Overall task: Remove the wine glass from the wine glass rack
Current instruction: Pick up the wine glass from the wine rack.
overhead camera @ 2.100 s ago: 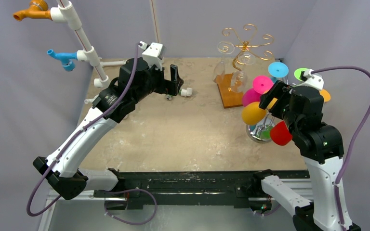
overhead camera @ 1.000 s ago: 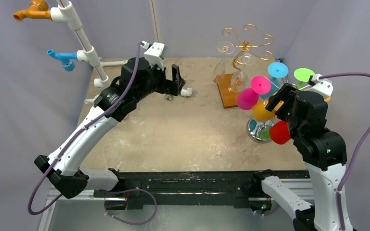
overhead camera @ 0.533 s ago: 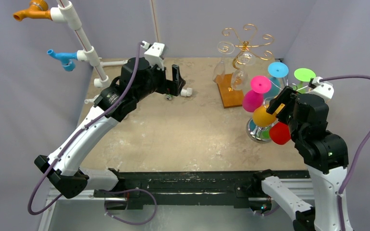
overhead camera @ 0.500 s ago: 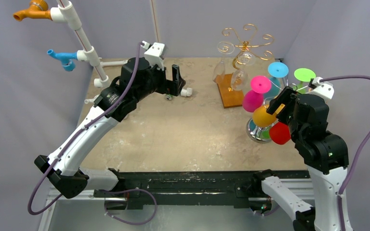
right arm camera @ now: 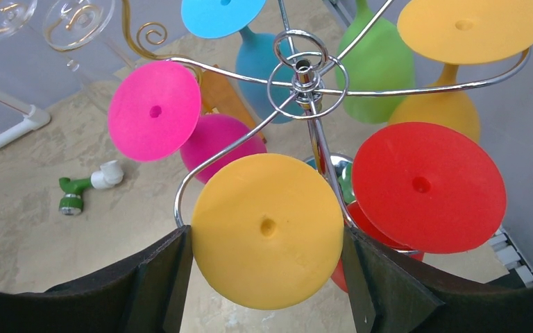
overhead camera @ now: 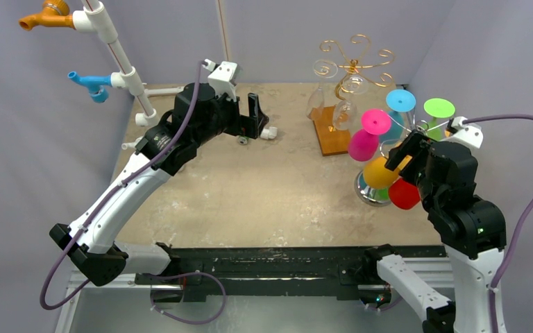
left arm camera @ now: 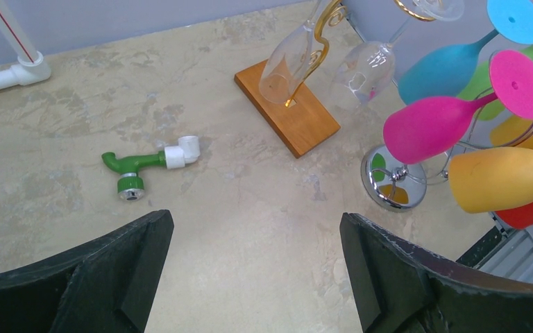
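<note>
Since two seconds before, the right gripper [right arm camera: 265, 236] had drawn back toward the near right, bringing the yellow glass [overhead camera: 378, 173] with it. Its fingers pinched the glass's round foot edge to edge, probably so the stem could slide out along the rack [right arm camera: 298, 64] wire, which it seemingly hung on. The left gripper [left arm camera: 257, 229] waited spread wide, well apart.

Left arm [overhead camera: 135, 177] reaches forward and to the right, wrist about level. The left gripper [left arm camera: 255, 232] is spread wide with nothing between the fingers. Right arm [overhead camera: 466, 218] stands tall with the elbow bent and the wrist tipped down to the left. The right gripper [right arm camera: 267, 237] is mostly open, pinching the yellow wine glass [overhead camera: 376, 173] by its foot.
</note>
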